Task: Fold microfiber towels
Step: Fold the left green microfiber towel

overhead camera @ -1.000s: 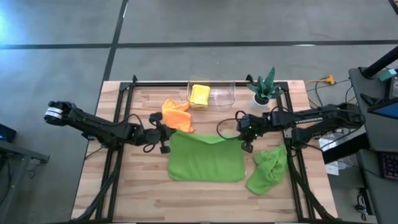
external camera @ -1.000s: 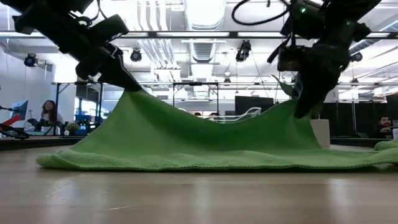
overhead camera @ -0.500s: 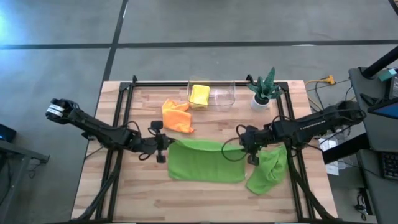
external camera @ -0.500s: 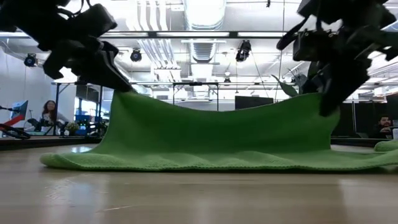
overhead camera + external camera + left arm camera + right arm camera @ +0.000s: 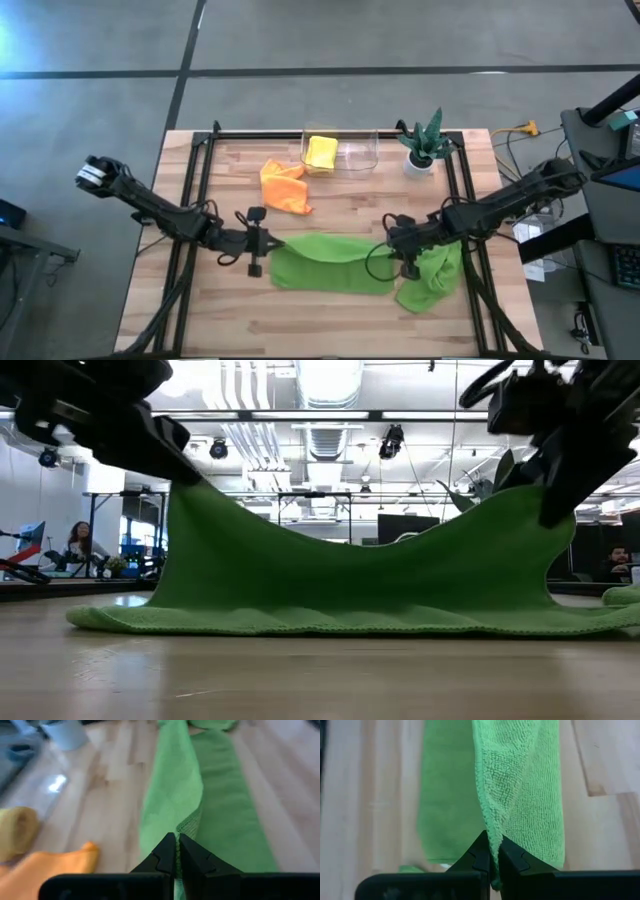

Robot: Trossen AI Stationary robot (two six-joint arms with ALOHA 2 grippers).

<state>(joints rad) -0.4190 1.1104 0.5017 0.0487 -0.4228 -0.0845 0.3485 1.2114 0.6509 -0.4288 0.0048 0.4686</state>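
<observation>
A lime green microfiber towel (image 5: 330, 262) lies mid-table with its near edge (image 5: 330, 622) on the wood and its far edge raised. My left gripper (image 5: 268, 246) is shut on its left raised corner and my right gripper (image 5: 400, 252) on its right one. The lifted edge sags between them (image 5: 350, 555). A second green towel (image 5: 432, 272) lies crumpled by the right gripper. An orange towel (image 5: 283, 186) lies crumpled farther back. A yellow towel (image 5: 321, 152) sits in a clear bin. My left gripper pinches the green towel's left raised corner (image 5: 189, 826) between its two fingers, coming from the table's left and slanting down. The corner is lifted clear and the cloth slopes down to the table. My right gripper pinches the right raised corner (image 5: 491, 836) at its edge between its two fingers, slanting down from the table's right. The cloth hangs from the fingers down to the part lying on the table.
A clear bin (image 5: 352, 150) and a spiky plant in a white pot (image 5: 422, 142) stand at the far edge. Black frame rails (image 5: 190, 200) run along both table sides. Bare wood lies in front of the towel (image 5: 320, 320).
Both grippers have moved toward the table's near edge, carrying the towel's raised far edge over the rest of it. The near edge has stayed on the table, so the towel shows narrower from above. Both grippers stay shut.
</observation>
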